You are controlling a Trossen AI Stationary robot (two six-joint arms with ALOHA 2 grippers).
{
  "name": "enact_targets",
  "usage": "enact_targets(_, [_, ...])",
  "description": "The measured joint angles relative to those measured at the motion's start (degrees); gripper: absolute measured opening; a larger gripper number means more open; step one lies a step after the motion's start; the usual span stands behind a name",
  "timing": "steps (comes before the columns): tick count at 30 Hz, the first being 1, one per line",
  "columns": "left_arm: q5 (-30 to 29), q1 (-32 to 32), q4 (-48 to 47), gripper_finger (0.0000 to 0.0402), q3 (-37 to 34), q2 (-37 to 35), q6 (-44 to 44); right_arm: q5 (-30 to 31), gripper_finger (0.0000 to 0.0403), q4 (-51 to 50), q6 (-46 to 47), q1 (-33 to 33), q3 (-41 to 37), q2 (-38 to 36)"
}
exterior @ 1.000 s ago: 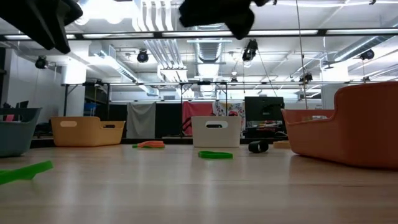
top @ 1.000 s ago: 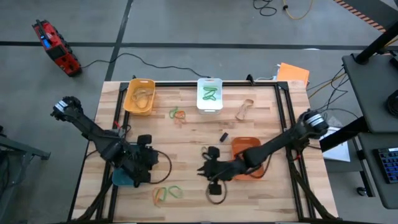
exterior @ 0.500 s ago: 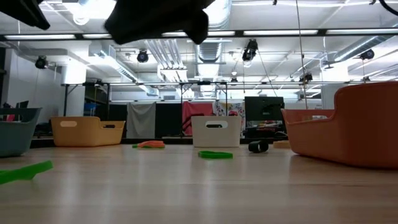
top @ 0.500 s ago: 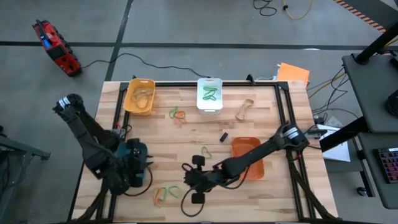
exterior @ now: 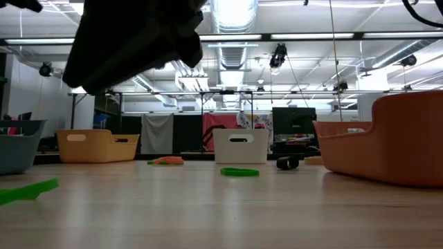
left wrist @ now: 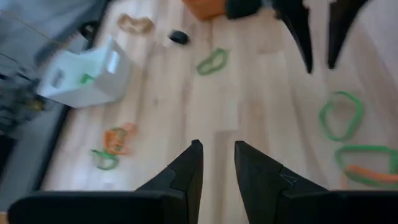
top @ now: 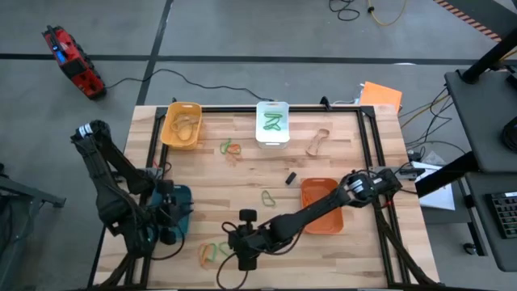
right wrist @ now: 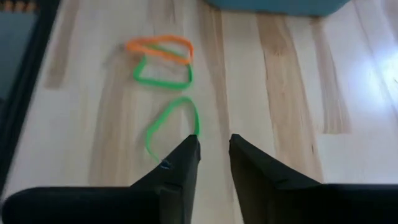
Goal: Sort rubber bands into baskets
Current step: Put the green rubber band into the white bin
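Note:
Four baskets stand on the wooden table: yellow (top: pixel 181 125), white (top: pixel 272 121) with a green band inside, orange (top: pixel 321 206) and teal (top: pixel 178 198). Rubber bands lie loose: a green and orange pair (top: pixel 230 148), a tan one (top: pixel 317 143), a green one (top: pixel 267 196), and green and orange ones (top: pixel 213 252) near the front edge. My right gripper (right wrist: pixel 214 155) hangs open above the table just short of a green band (right wrist: pixel 171 127); a second green band (right wrist: pixel 163 74) and an orange one (right wrist: pixel 160 46) lie beyond it. My left gripper (left wrist: pixel 217 162) is open, nothing between its fingers, above the teal basket.
A small black object (top: pixel 290 177) lies mid-table. My right arm reaches across the orange basket to the front centre (top: pixel 307 218). A black frame (top: pixel 242 109) borders the tabletop. In the low view my right gripper shows as a dark mass (exterior: pixel 138 41) well above the board.
My right gripper has swept toward the table's left edge and near edge, sinking a little, from beside the orange basket to the green and orange bands at the front. My left arm has risen a little, uncovering the teal basket's far part.

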Motion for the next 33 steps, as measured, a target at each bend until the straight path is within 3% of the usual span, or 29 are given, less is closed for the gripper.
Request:
enact_targets(8, [-6.5,0.0,-5.9,0.0077,5.7,-1.6,6.9,-0.2,0.0154,-8.4,-5.5,-0.1,4.1,1.7])
enact_targets(16, [-10.6,-0.1,-5.4,0.0077,3.9,-4.7,10.5,-2.1,0.0183,-7.7,-10.6,-1.8,3.6,1.7])
enact_targets(26, [-9.9,-1.0,5.7,0.0077,-5.2,-5.2,3.8,-6.6,0.0185,3.7,-9.8,-2.0,-0.8,1.7])
enact_targets(33, [-15.4,-1.0,8.2,0.0077,-8.5,-5.2,0.9,-6.4,0.0185,10.8,-6.8,-2.4,-6.0,1.7])
